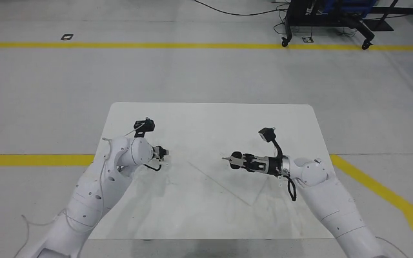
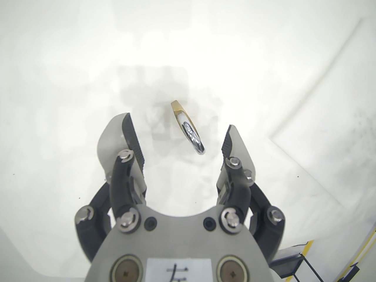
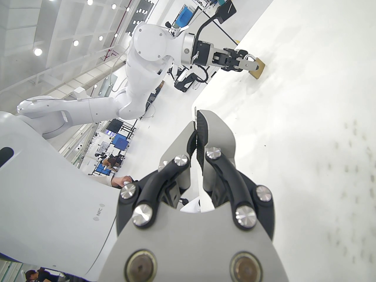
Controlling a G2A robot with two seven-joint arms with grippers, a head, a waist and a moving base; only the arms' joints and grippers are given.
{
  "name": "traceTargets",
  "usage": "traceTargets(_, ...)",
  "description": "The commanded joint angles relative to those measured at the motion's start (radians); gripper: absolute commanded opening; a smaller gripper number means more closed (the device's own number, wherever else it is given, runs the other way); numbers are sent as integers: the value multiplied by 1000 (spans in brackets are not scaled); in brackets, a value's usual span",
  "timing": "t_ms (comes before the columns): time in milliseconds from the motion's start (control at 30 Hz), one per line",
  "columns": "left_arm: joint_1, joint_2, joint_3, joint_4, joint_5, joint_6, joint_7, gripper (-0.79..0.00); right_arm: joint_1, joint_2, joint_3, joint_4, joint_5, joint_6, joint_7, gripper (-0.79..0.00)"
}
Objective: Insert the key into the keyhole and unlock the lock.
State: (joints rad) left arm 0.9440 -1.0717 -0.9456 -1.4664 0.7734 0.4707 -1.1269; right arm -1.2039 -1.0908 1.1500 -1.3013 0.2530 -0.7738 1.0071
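Observation:
A small brass padlock [image 2: 188, 127] with a silver shackle stands on edge on the white table. My left gripper [image 2: 178, 121] is open around it, one finger on each side, with a gap on both sides. In the right wrist view the same padlock [image 3: 258, 68] sits at the tips of the left gripper [image 3: 245, 61], far across the table. My right gripper [image 3: 197, 116] is shut on a thin metal key [image 3: 194, 114], seen edge-on between the pads. From above, the right gripper [image 1: 233, 159] points left toward the left gripper [image 1: 162, 153], with the key tip [image 1: 225, 158] sticking out.
The white table [image 1: 213, 122] carries faint crease lines [image 1: 219, 184] between the arms. Beyond its far edge lie grey floor with yellow lines and a dark wheeled cart [image 1: 329, 19] at the back right.

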Motion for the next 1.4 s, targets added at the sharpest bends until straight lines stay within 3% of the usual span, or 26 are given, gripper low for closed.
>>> traceTargets(0,-3,-2,-1,5,-2,0,4,-406,0,0,0,0,0,0,0,-785)
traceTargets(633,30,-1,-24,-84,59,-4,-55,-785,0,0,0,0,0,0,0,-785)
traceTargets(1133,39,-5,-31,-78,100,-42,-82,-785,0,0,0,0,0,0,0,-785)
traceTargets(1367,75,0,-66,-119,101,-118,0,-785,0,0,0,0,0,0,0,-785)
